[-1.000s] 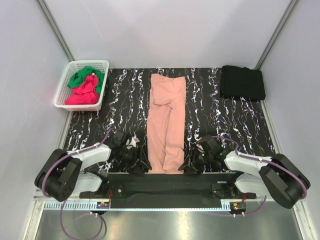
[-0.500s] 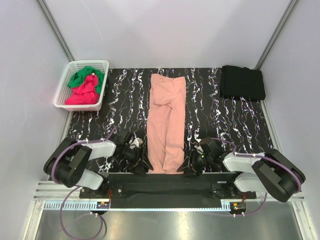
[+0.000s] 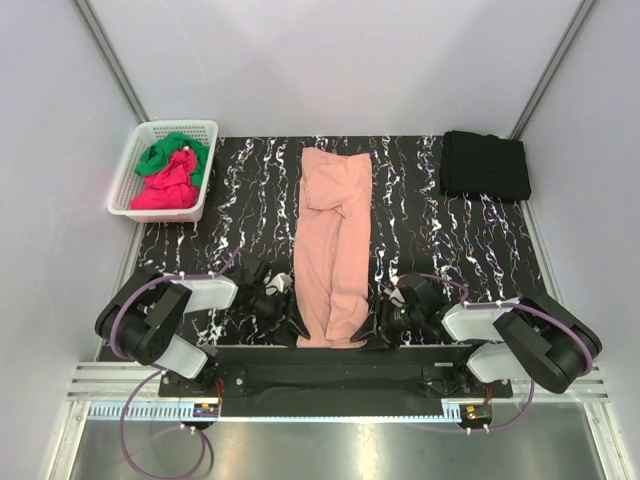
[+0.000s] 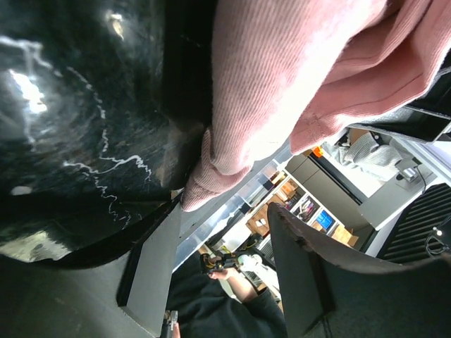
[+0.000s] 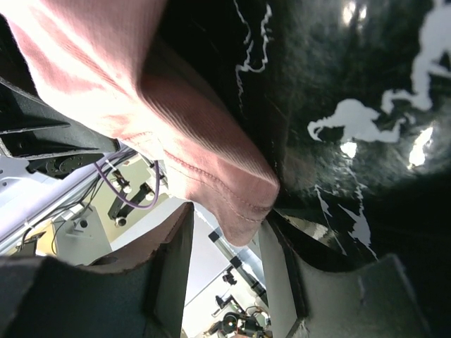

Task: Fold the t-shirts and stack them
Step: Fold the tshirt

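The pink t-shirt (image 3: pixel 333 245) lies in the centre of the surface (image 3: pixel 440 250), already folded lengthwise into a narrow strip running from the upper middle of the top view down to the near edge. A black t-shirt (image 3: pixel 485 165) sits folded at the upper right. A green t-shirt (image 3: pixel 165 152) and a red t-shirt (image 3: pixel 165 188) lie bunched and unfolded in the basket (image 3: pixel 133 160) at the upper left.

The left hand (image 3: pixel 290 322) and right hand (image 3: pixel 378 325) flank the strip's near hem. Both are released, each with its fingers spread around a hem corner and not pinching it. By my judgement the crosswise folds, the stacking and the basket's two shirts all remain.
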Robot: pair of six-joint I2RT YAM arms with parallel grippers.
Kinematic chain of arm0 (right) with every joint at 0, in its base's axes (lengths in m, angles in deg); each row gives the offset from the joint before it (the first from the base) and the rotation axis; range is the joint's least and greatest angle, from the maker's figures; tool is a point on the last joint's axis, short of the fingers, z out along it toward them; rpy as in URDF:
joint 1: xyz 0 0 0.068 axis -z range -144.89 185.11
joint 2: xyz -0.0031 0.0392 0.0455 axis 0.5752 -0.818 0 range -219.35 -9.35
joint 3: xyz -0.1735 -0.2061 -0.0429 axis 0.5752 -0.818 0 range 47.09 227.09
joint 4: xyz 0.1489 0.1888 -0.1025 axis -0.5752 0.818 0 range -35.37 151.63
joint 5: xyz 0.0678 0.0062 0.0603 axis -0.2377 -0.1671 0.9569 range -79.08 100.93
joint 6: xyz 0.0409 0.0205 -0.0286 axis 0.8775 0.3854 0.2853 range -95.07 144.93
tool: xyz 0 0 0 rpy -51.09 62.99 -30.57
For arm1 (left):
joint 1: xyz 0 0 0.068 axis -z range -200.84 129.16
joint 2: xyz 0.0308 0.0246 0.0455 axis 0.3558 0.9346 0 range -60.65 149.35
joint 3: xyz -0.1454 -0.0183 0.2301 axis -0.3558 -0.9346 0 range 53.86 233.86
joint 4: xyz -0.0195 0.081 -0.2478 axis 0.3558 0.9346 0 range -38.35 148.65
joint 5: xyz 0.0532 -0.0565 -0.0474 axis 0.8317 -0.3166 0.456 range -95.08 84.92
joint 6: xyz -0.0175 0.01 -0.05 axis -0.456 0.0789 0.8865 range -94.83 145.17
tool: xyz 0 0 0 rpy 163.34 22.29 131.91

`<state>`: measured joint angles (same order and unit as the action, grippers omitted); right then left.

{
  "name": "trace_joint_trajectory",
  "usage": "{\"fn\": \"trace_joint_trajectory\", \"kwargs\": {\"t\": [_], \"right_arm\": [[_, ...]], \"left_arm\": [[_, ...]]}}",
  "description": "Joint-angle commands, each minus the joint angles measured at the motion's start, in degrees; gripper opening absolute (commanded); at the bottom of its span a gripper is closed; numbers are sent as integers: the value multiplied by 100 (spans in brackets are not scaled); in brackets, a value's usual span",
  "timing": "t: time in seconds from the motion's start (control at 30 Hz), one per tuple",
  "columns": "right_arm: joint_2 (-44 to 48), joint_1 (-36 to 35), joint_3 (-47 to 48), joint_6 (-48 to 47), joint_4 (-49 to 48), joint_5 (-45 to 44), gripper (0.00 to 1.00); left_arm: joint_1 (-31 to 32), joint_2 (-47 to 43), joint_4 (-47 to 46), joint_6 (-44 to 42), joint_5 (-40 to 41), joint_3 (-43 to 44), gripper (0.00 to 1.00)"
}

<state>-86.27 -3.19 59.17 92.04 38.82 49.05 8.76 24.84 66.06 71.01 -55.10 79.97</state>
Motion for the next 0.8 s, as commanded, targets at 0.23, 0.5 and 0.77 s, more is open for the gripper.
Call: {"fn": "trace_joint_trajectory", "kwargs": {"t": [0.23, 0.5, 0.77], "right_arm": [[-428, -46, -399, 74, -1125, -218, 49], [-859, -46, -135, -163, -1222, -174, 48], [-1035, -46, -126, -286, -1319, -192, 36]], "left_arm": [[335, 160, -903, 99, 133, -316, 57], [634, 371, -1819, 592, 185, -589, 57], [705, 381, -1881, 654, 291, -598, 56]]}}
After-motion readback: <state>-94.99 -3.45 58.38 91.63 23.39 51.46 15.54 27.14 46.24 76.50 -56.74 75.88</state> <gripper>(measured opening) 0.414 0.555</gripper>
